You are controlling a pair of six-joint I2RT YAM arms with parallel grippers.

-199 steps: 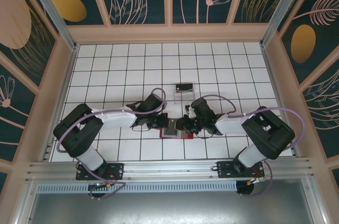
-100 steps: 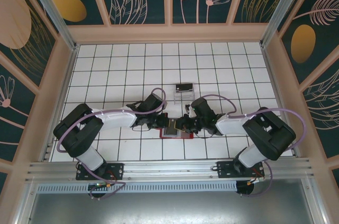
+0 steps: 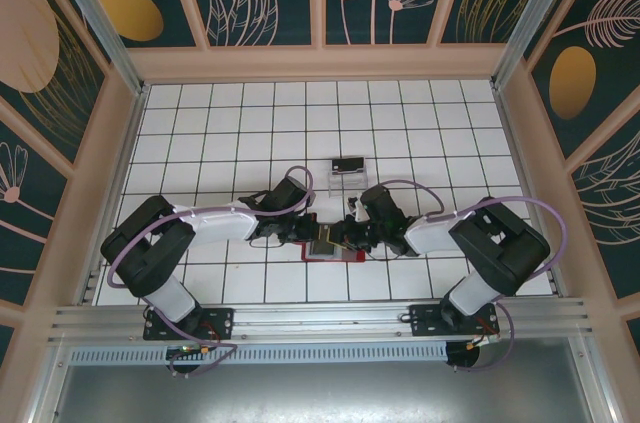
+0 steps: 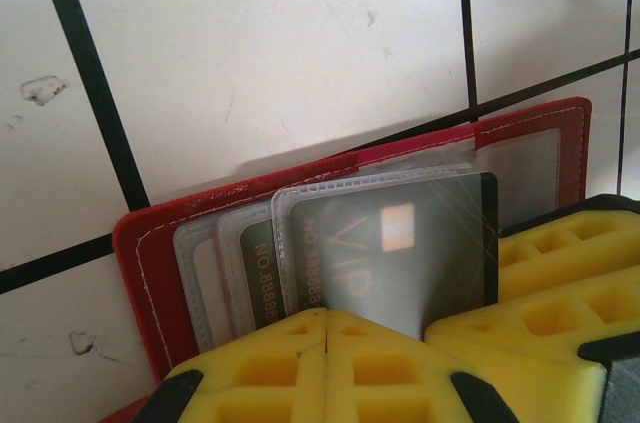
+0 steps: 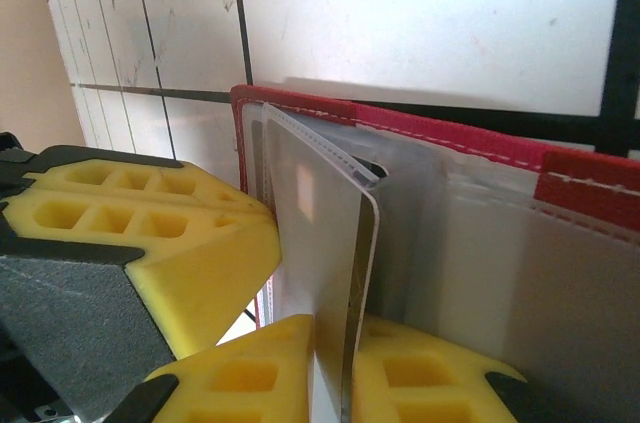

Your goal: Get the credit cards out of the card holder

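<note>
The card holder (image 3: 335, 257) lies open and flat on the table (image 3: 230, 133), near the front edge and between the two arms. Its long side runs left to right.

The left tool (image 3: 308, 233) comes down on it from the left with its fingers fully together. In the left wrist view they sit over the near edge of the sleeves, but whether they pinch the holder or only press on it cannot be told.

The right tool (image 3: 347, 235) meets the holder from the right. In the right wrist view its fingers are still closing, with the card (image 5: 320, 263) edge-up between them.

The coming move probably turns on how that card lies to the right tool. Seen from the right wrist, it runs straight away from the tool into the clear sleeve (image 5: 330, 148), so its long axis lines up with the fingers. In the left wrist view what seems to be the same card (image 4: 400, 243), grey and marked VIP, lies mostly under the sleeve. Only its right long edge shows, just beside the right tool's finger (image 4: 560, 263).

The sleeve mouth therefore appears to face right, and the right arm is the nearer one to that open end. A straight pull to the right across the card's width looks the likely way out, with the left tool keeping the holder down. A second card (image 4: 262, 283) sits in the sleeve behind.
</note>
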